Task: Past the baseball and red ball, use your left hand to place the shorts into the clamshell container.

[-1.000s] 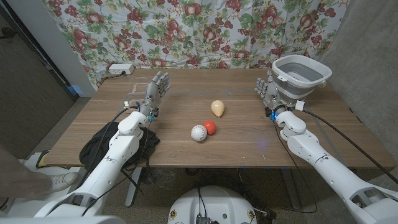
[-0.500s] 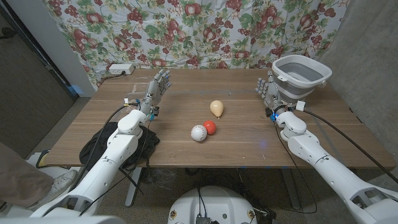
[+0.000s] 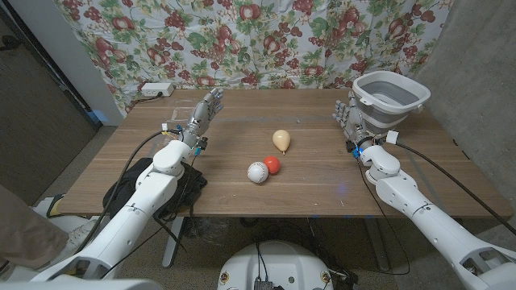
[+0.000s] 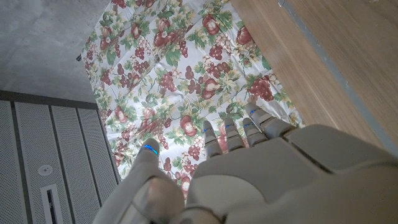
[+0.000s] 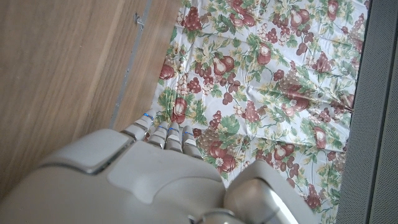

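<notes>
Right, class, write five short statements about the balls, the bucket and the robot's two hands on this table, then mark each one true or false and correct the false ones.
1. The baseball touches the red ball. True.
2. The left hand holds the baseball. False: it holds nothing, fingers apart, well away from the balls.
3. The grey bucket sits at the table's far right, beside the right hand. True.
4. The beige pear-shaped object lies inside the bucket. False: it lies on the table beyond the balls.
5. The right hand grips the red ball. False: it holds nothing.
</notes>
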Tool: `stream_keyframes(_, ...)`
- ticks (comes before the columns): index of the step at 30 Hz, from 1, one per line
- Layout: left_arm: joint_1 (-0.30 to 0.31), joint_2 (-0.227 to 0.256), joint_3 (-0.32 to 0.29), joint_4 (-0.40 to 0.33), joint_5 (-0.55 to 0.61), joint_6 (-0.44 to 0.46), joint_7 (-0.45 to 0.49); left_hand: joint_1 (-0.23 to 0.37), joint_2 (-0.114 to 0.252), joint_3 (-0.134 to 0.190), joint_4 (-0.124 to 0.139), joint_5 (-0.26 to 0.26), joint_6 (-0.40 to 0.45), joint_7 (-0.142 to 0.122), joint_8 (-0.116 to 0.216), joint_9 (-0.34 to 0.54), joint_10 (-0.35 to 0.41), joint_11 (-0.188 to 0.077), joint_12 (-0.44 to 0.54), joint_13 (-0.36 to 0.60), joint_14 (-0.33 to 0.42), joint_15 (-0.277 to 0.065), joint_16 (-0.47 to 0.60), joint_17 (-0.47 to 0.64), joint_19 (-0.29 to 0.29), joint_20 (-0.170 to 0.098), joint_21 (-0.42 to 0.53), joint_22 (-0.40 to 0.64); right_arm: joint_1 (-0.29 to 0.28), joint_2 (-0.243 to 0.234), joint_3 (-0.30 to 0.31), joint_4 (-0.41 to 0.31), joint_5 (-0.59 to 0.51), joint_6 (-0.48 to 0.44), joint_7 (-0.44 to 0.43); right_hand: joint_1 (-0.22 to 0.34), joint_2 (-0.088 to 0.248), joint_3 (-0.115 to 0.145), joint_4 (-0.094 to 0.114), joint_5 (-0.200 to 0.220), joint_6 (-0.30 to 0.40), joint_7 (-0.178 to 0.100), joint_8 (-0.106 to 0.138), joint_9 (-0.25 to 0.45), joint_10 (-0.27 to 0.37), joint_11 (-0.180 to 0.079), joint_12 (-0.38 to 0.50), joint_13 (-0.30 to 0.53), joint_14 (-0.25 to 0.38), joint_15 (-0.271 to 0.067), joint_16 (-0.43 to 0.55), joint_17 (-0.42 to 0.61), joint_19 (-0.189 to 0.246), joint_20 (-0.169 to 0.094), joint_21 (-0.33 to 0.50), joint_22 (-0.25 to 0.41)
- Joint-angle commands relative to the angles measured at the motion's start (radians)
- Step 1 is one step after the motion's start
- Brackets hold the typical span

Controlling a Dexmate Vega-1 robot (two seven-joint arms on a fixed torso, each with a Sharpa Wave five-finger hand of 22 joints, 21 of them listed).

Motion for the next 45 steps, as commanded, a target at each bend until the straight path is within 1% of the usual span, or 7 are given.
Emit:
stream_keyframes(1, 0.029, 0.065, 0.037, -0.093, 0.060, 0.016, 0.073, -0.004, 0.001, -0.001, -0.006, -0.001, 0.008, 0.000, 0.004, 0.001, 0.010, 0.000, 0.005, 0.005, -0.007, -0.077, 0.001, 0.004, 0.005, -0.032, 0.002, 0.003, -0.028, -0.022, 0.008, -0.044, -0.003, -0.006, -0.011, 0.005, 0.008, -0.004, -0.001, 0.005, -0.001, 0.004, 0.006, 0.002, -0.007, 0.005, -0.001, 0.002, -0.008, -0.001, 0.000, 0.002, -0.002, -0.001, 0.000, 0.005)
stream_keyframes(7, 0.048, 0.108, 0.041, -0.138, 0.082, 0.034, 0.095, -0.003, 0.001, -0.001, -0.007, -0.001, 0.008, 0.000, 0.003, 0.001, 0.010, 0.001, 0.005, 0.005, -0.014, -0.076, -0.001, 0.004, 0.002, -0.032, 0.001, 0.003, -0.025, -0.020, 0.007, -0.044, 0.000, -0.001, -0.004, 0.007, 0.009, -0.003, -0.003, 0.005, -0.001, 0.005, 0.006, 0.002, -0.009, 0.003, -0.002, 0.002, -0.008, -0.001, 0.001, 0.002, -0.004, 0.000, -0.001, 0.005)
stream_keyframes(16, 0.077, 0.129, 0.046, -0.182, 0.118, 0.063, 0.168, -0.001, 0.003, 0.000, -0.009, -0.001, 0.012, 0.002, 0.004, 0.001, 0.010, 0.001, 0.004, 0.005, -0.020, -0.075, -0.001, 0.004, -0.001, -0.033, 0.000, 0.003, -0.018, -0.020, 0.002, -0.042, 0.001, -0.008, 0.003, 0.009, 0.010, -0.002, -0.004, 0.005, -0.002, 0.004, 0.006, 0.002, -0.010, 0.004, -0.002, 0.002, -0.012, 0.000, 0.000, 0.002, -0.005, 0.000, -0.001, 0.005)
stream_keyframes(31, 0.075, 0.164, 0.071, -0.219, 0.189, 0.107, 0.239, 0.004, 0.005, 0.001, -0.015, 0.000, 0.030, 0.006, 0.008, 0.001, 0.025, -0.002, 0.008, 0.005, -0.020, -0.077, 0.002, 0.004, -0.002, -0.033, 0.001, 0.002, -0.018, -0.021, 0.001, -0.040, -0.011, -0.004, -0.005, 0.012, 0.011, -0.001, -0.006, 0.006, -0.003, 0.004, 0.005, 0.001, -0.016, 0.005, -0.004, 0.002, -0.016, 0.002, 0.000, 0.002, -0.009, 0.001, -0.002, 0.005)
stream_keyframes(36, 0.080, 0.191, 0.080, -0.247, 0.229, 0.144, 0.260, 0.010, 0.013, 0.006, -0.018, 0.001, 0.038, 0.004, 0.010, 0.001, 0.029, -0.004, 0.009, 0.005, -0.019, -0.079, 0.003, 0.004, -0.001, -0.034, 0.001, 0.002, -0.013, -0.019, -0.003, -0.037, -0.017, -0.004, -0.008, 0.013, 0.011, -0.001, -0.007, 0.006, -0.001, 0.005, 0.006, 0.001, -0.017, 0.005, -0.004, 0.002, -0.016, 0.002, 0.000, 0.002, -0.011, 0.001, -0.002, 0.005)
stream_keyframes(44, 0.096, 0.206, 0.081, -0.260, 0.256, 0.141, 0.300, 0.022, 0.021, 0.013, -0.025, 0.003, 0.027, -0.001, 0.003, 0.001, 0.007, -0.004, -0.001, 0.005, -0.030, -0.079, -0.001, 0.003, -0.006, -0.033, -0.001, 0.002, -0.012, -0.014, -0.006, -0.043, -0.017, -0.010, -0.012, 0.014, 0.011, -0.001, -0.008, 0.006, -0.002, 0.006, 0.006, 0.001, -0.018, 0.009, -0.003, 0.002, -0.020, 0.005, 0.000, 0.002, -0.014, -0.001, -0.002, 0.005)
stream_keyframes(45, 0.097, 0.206, 0.081, -0.254, 0.253, 0.123, 0.300, 0.025, 0.021, 0.014, -0.028, 0.003, 0.029, 0.000, 0.003, 0.001, 0.000, -0.019, -0.003, 0.005, -0.033, -0.082, -0.001, 0.003, -0.010, -0.030, -0.002, 0.001, -0.012, -0.015, -0.008, -0.043, -0.023, -0.006, -0.012, 0.014, 0.012, -0.001, -0.008, 0.006, -0.002, 0.006, 0.006, 0.001, -0.018, 0.010, -0.003, 0.002, -0.020, 0.005, 0.000, 0.002, -0.014, -0.001, -0.002, 0.005)
